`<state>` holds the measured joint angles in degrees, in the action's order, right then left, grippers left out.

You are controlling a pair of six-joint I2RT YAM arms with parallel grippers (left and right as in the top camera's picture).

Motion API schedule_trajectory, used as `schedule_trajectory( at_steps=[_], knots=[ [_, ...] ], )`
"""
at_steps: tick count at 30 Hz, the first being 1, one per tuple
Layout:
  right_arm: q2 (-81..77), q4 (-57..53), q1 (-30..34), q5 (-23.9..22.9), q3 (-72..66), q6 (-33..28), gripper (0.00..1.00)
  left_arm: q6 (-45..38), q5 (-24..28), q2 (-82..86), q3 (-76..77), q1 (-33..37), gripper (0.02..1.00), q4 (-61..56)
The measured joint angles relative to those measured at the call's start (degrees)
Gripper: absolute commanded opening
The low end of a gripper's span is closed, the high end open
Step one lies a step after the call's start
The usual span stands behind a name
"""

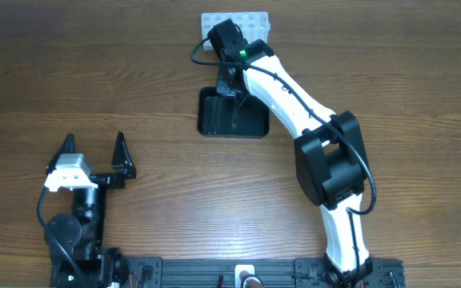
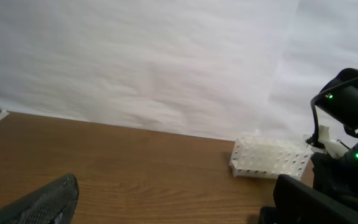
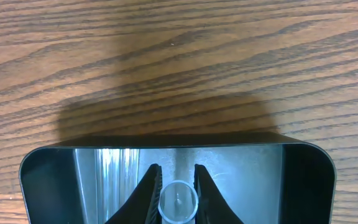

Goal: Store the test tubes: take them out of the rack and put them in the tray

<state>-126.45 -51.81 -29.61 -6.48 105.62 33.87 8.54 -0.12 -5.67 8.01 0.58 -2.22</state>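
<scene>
The wooden table [image 1: 390,80] carries a black tray [image 3: 303,180] and, just past it, a white rack [image 1: 254,24]. I can't make out what the rack's holes hold. The right gripper [image 3: 176,168] hangs over the tray, clamped around a clear test tube [image 3: 178,202]. What looks like another tube [image 3: 114,177] lies inside. Well apart, the left gripper [image 1: 94,138] sits spread wide, holding nothing.

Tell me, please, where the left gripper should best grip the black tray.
Probably the tray by its wall facing the left arm, from above: the thin upright rim lets jaws straddle it, clear of the right gripper holding the test tube.
</scene>
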Motion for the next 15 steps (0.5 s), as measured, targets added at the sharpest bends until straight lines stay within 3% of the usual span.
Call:
schedule_trajectory(
  at_steps=[12,15],
  knots=[
    [-2.58,-1.11,-0.98,0.15,0.00,0.20,0.176,0.00,0.00,0.00,0.00,0.00,0.998,-0.02],
    [-3.41,-1.14,-0.98,0.17,0.00,0.13,0.261,0.00,0.00,0.00,0.00,0.00,0.998,0.00]
  ],
)
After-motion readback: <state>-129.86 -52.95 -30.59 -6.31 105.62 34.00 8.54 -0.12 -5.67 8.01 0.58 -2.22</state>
